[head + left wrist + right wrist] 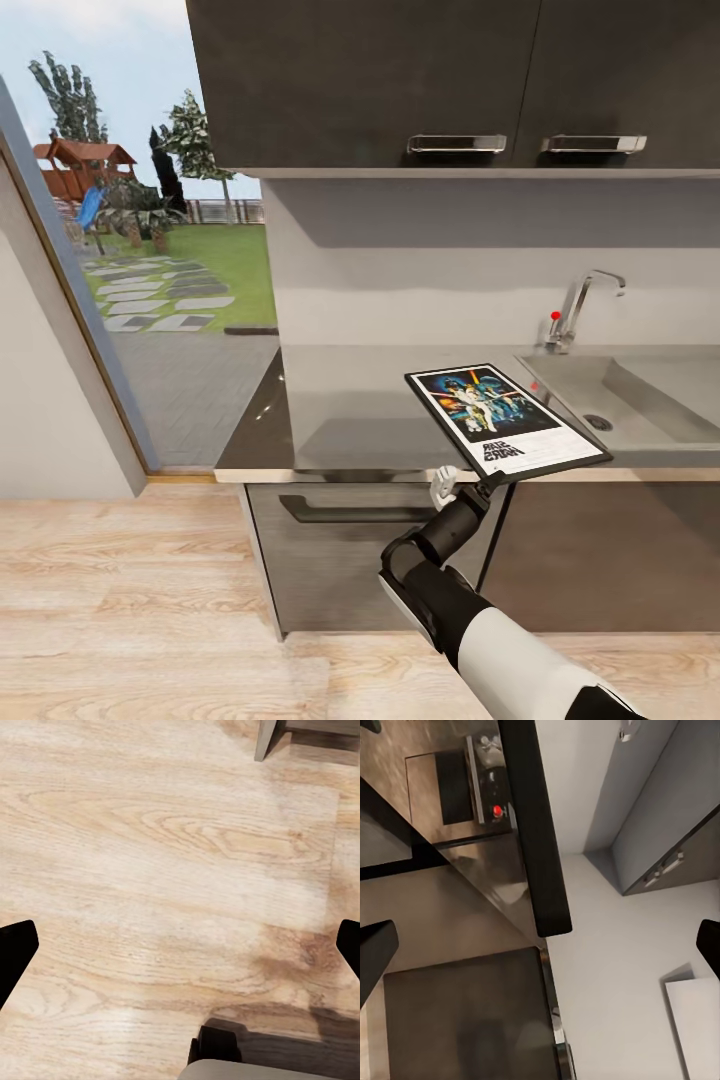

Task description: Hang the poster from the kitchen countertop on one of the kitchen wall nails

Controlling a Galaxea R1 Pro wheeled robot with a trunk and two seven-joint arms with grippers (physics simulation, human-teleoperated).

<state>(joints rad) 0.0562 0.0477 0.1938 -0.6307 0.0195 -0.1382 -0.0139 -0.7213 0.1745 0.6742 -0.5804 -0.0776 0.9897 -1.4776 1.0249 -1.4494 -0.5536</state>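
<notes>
The right end effector (478,487) is clamped on the near edge of the poster (505,419), holding it lifted clear above the bench (350,410), tilted, picture side up, just left of the sink (640,395). In the right wrist view the poster's black frame (534,825) runs edge-on between the fingers. The left end effector (180,945) hangs with fingers apart over the wooden floor (150,832), holding nothing.

The pickup looks done; hanging is left, and no nail can be made out on the wall here.

The risks, as I judge them: the grip sits at one edge, so the long, flat poster could pivot or slip if the arm swings fast. Its far corner is near the tap (580,305) and under the cupboards (450,80), so a careless lift or turn could knock it. A nail that small will demand fine alignment.
</notes>
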